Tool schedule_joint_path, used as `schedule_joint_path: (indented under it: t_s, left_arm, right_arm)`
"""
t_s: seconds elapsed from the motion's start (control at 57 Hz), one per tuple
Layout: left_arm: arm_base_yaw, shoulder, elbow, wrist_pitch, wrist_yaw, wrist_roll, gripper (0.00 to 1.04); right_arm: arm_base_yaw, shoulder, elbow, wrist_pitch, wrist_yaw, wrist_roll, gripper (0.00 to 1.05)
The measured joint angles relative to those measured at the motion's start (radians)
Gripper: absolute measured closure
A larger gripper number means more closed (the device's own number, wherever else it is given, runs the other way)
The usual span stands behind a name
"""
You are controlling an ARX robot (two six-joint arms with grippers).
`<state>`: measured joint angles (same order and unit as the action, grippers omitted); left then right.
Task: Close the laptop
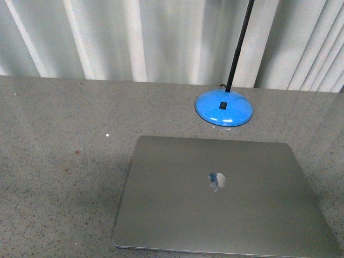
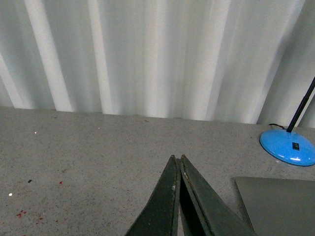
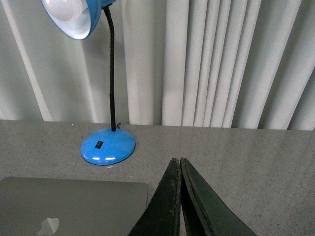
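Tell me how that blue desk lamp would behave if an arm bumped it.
The lamp probably resists sliding: its wide, low base sits flat on the table. The thin gooseneck likely flexes and sways. With the shade high, a hard knock might tip it.

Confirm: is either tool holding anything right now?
Nothing held. Left tool and right tool are both shut and empty; the laptop lies closed, untouched.

Both grippers' fingers (image 2: 173,196) (image 3: 173,196) seemingly pressed together.
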<state>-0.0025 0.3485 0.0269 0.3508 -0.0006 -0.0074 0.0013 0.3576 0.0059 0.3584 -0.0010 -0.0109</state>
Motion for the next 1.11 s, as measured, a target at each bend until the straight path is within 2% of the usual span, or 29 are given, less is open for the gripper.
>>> schedule_joint_path:
  t_s: [0.544,0.596,0.649,0.965,0.982,1.105]
  left_arm:
    - [0.000,-0.175,0.000,-0.174,0.000,0.000,1.01]
    - [0.000,-0.261,0.000,-0.289,0.001,0.000,1.01]
    - [0.000,-0.314,0.000,-0.341,0.000,0.000,1.01]
    - [0.000,-0.346,0.000,-0.349,0.000,0.000,1.01]
    - [0.000,-0.346,0.000,-0.349,0.000,0.000,1.01]
    - [0.000,-0.346,0.000,-0.350,0.000,0.000,0.80]
  right_arm:
    - [0.000,-0.182,0.000,-0.180,0.000,0.000,1.02]
    - [0.000,-0.234,0.001,-0.246,0.000,0.000,1.02]
    - [0.000,-0.299,0.000,-0.334,0.000,0.000,1.02]
    - [0.000,-0.353,0.000,-0.357,0.000,0.000,1.02]
    - [0.000,-0.354,0.000,-0.358,-0.001,0.000,1.00]
    - [0.000,-0.353,0.000,-0.358,0.000,0.000,0.81]
